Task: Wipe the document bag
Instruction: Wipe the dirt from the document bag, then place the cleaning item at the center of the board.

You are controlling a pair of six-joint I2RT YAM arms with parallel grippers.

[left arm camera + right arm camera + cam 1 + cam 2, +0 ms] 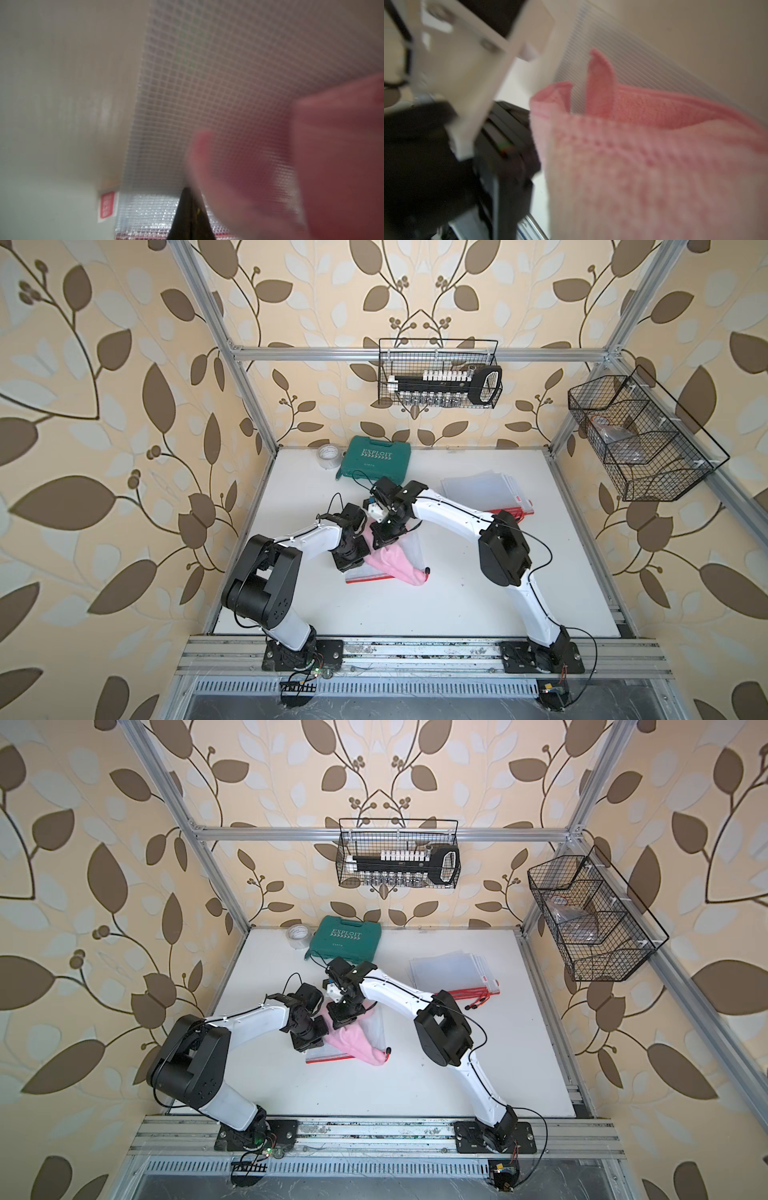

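The document bag (pixel 412 548) (pixel 376 1029), clear mesh plastic with a red zip edge, lies flat in the middle of the white table (pixel 457 605). A pink cloth (pixel 392 564) (pixel 354 1045) lies across it. My left gripper (pixel 351 566) (pixel 309 1046) is shut, its black tips (pixel 190 192) resting on the bag's mesh (pixel 207 83) beside the cloth (pixel 332 155). My right gripper (pixel 384 541) (pixel 343 1019) is shut on the cloth's far end. In the right wrist view the cloth (pixel 633 166) hides the jaws, and the bag (pixel 591 52) shows behind it.
A green tool case (pixel 376 458) and a tape roll (pixel 330 456) sit at the table's back left. A stack of more clear bags (pixel 482 493) lies at the back right. Wire baskets hang on the back rail (pixel 438 373) and the right rail (pixel 636 439).
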